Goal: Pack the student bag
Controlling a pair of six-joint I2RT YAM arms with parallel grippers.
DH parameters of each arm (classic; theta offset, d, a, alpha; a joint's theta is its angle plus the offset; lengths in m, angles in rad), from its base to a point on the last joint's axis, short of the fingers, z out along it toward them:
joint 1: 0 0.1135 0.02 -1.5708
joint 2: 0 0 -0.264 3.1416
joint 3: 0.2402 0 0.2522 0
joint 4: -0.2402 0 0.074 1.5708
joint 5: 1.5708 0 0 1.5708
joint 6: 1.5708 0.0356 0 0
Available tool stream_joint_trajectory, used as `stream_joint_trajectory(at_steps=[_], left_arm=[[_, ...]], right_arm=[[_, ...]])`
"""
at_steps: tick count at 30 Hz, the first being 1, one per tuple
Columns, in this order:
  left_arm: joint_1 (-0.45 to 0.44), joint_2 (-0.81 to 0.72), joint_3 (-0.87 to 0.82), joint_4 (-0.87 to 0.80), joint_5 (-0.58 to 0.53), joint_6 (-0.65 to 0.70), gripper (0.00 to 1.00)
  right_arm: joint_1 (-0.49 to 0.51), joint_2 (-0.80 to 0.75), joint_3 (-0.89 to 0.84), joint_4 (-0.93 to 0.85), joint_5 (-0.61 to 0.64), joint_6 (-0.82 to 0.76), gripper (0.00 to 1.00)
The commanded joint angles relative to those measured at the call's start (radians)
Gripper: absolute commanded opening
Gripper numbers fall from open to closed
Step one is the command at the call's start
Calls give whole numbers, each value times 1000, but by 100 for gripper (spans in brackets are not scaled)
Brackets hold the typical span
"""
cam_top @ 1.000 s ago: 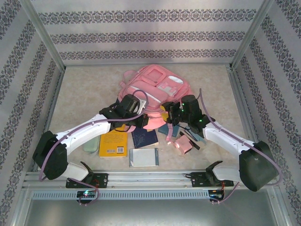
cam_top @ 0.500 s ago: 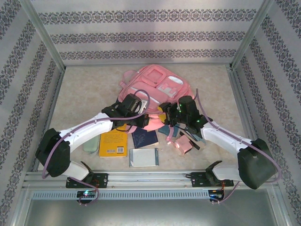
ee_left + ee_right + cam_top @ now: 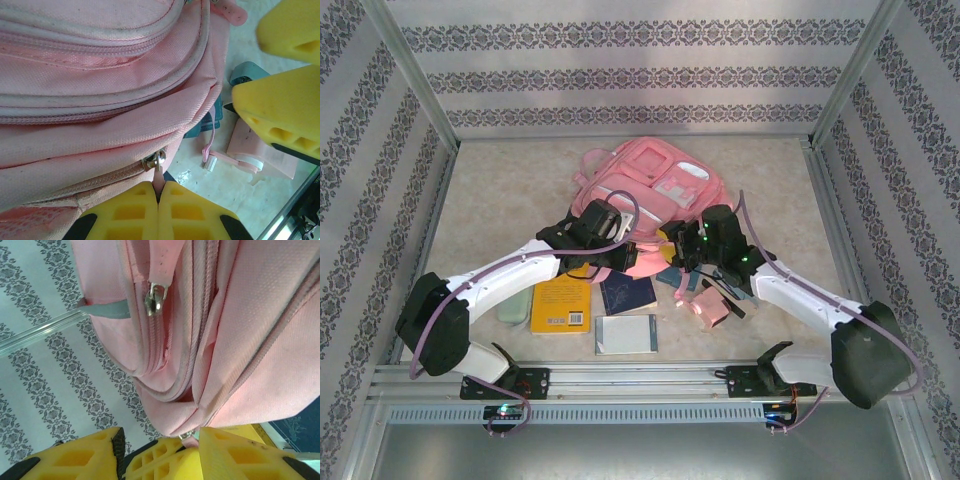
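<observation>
The student bag (image 3: 650, 185) is a large pink backpack lying at the middle back of the table, its zipped seams close up in the left wrist view (image 3: 100, 75) and in the right wrist view (image 3: 240, 340). My left gripper (image 3: 620, 255) sits at the bag's near edge, and its yellow pads (image 3: 159, 200) are shut on the pink pull tab under a metal zipper slider (image 3: 155, 160). My right gripper (image 3: 680, 247) is just to its right at the same edge. Its jaws (image 3: 160, 452) stand apart, with the bag's corner and the left gripper's fingers between them, gripping nothing.
In front of the bag lie a yellow book (image 3: 560, 305), a dark blue book (image 3: 627, 292), a grey-white notebook (image 3: 626, 334), a pale green case (image 3: 514, 310), a teal item (image 3: 672, 275) and a small pink pouch (image 3: 712, 308). Patterned walls enclose the table.
Only the right gripper has moved slightly at the bag's near edge. The left gripper stays shut on the pull tab, and the right arm's wrist has shifted a little.
</observation>
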Motion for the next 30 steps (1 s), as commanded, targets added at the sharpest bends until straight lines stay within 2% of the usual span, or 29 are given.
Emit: stream_joint_trajectory(at_steps=[1, 11, 20, 23, 27, 28, 30], left_arm=[[-19, -33, 22, 22, 16, 12, 0], [-19, -35, 21, 14, 23, 17, 0], [-19, -32, 18, 17, 34, 25, 0], [-19, -32, 21, 9, 29, 33, 0], [-19, -45, 19, -8, 8, 39, 0], [-17, -49, 17, -13, 1, 42, 0], [-17, -57, 15, -24, -16, 47, 0]], right_arm=[[-8, -30, -35, -36, 11, -19, 44], [-7, 31, -23, -4, 2, -12, 47], [-10, 173, 93, 42, -19, -40, 46], [-15, 207, 133, 41, -32, -63, 31], [-29, 198, 173, -32, -40, -112, 4], [-37, 194, 174, -50, -50, -124, 0], [-53, 185, 169, -77, -72, -144, 0]])
